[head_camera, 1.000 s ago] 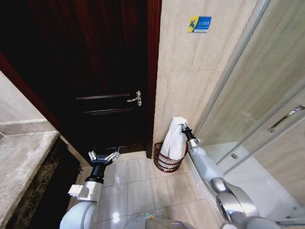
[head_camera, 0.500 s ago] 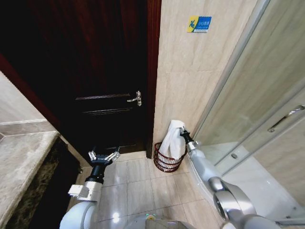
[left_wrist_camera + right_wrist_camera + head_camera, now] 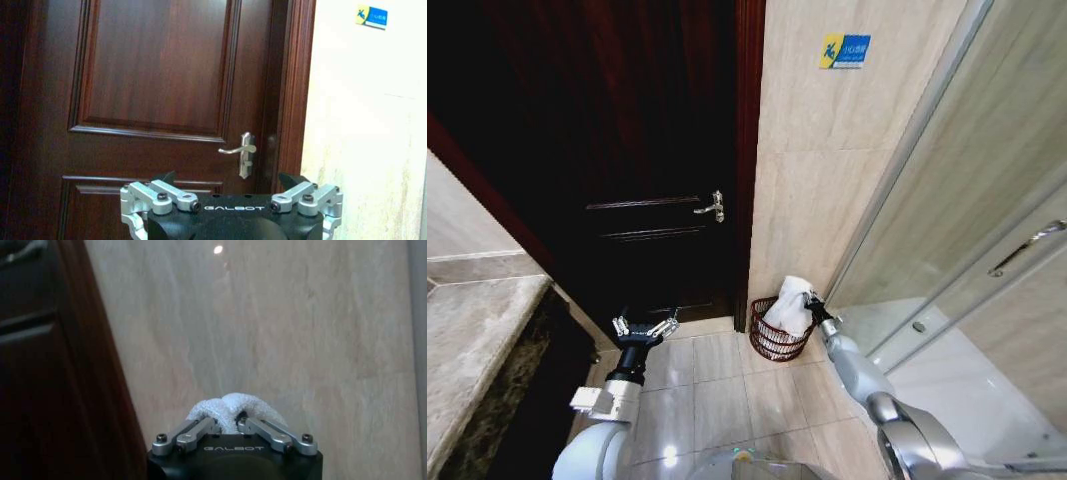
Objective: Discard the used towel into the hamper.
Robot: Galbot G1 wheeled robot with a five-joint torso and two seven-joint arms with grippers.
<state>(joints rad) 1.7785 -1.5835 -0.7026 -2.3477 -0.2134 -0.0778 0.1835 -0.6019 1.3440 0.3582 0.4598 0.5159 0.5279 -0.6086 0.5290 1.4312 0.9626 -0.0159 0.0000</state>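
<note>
Holding the white towel (image 3: 789, 308) just above the hamper (image 3: 776, 335), with the towel's lower end already inside it.

Nearest, the left gripper (image 3: 644, 327) waits over the floor tiles with its fingers spread wide and empty. Farther off, the right gripper (image 3: 808, 301) is pinched closed on the towel's top, beside the beige wall (image 3: 812, 190). Beyond stands the dark wooden door (image 3: 627, 150).

Bathroom: tiled walls (image 3: 812, 170), glass shower door (image 3: 987, 230), stone counter (image 3: 472, 340).
</note>
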